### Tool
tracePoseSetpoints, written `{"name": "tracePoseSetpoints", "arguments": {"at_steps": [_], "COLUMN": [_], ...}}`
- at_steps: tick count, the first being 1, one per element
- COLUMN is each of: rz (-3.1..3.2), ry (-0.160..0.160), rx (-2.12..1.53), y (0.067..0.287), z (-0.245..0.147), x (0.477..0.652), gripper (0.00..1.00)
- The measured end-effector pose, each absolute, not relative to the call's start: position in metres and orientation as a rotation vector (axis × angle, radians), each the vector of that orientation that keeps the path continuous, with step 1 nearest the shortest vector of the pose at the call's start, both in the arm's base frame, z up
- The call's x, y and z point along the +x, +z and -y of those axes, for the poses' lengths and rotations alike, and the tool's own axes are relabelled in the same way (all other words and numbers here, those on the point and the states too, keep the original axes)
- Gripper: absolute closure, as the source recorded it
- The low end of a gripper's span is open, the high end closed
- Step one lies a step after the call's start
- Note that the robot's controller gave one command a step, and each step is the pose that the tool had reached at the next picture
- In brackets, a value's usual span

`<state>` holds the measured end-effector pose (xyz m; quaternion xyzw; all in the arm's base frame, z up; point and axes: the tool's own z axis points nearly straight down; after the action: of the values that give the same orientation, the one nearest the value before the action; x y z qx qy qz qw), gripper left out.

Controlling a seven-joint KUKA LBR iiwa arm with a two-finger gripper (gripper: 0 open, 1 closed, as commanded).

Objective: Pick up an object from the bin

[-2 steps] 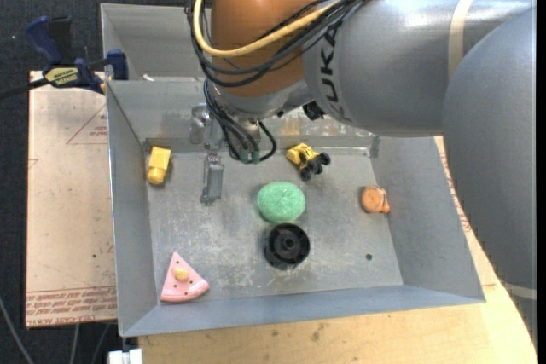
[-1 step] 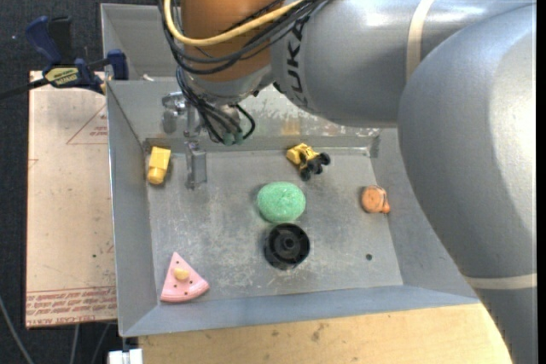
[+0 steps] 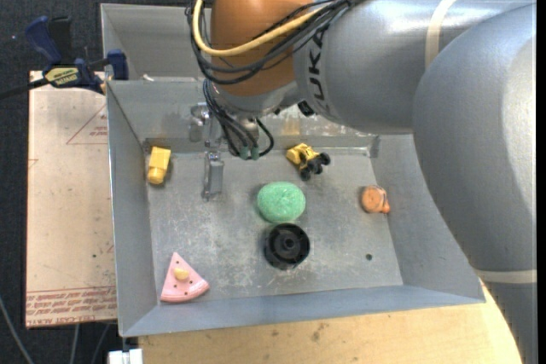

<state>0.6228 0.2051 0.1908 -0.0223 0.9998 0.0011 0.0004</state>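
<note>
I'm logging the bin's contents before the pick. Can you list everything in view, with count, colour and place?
bin: one, grey metal, middle of the view
block: one, yellow, left side of the floor, near the left wall
toy vehicle: one, yellow with black wheels, near the back wall, centre
round lump: one, green, centre of the floor
ring-shaped piece: one, black, just in front of the green lump
small rounded piece: one, orange, right side of the floor
wedge: one, pink with a yellow dot, front left corner
gripper: one, grey, over bare floor between the block and the round lump
arm: one, grey with orange cover and cables, reaching in from the right
</note>
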Motion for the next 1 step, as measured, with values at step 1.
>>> {"name": "tracePoseSetpoints", "arguments": {"at_steps": [1], "rz": [-3.134], "ry": [0.002], "rx": [0.194], "y": [0.1753], "z": [-0.1866], "x": [0.6301], "gripper": [0.0]}}
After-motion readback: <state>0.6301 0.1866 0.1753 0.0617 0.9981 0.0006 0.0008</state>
